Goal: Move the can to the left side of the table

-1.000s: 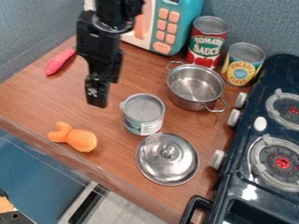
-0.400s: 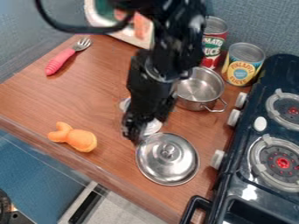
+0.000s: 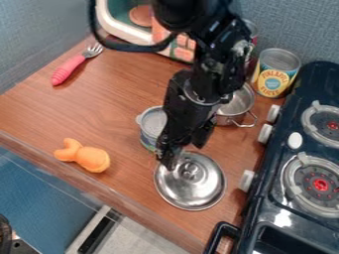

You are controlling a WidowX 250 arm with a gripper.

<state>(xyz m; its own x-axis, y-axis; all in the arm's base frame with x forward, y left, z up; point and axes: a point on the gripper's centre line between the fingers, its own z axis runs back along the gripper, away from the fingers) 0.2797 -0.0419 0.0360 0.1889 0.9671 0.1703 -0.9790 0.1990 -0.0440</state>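
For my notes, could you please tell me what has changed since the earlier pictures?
The gripper moved down and right in the picture, now over the right side of the can and upper edge of the lid; whether it grips anything is unclear. Can, lid, fork and orange toy stayed put.

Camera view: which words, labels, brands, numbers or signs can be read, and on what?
"PINEAPPLE": yellow-labelled can.
"SLIC", ending unclear: below that, same can.
Too small: print on its blue badge.
Too blurred: nearer can.
Mostly hidden by the arm, unreadable: red can.
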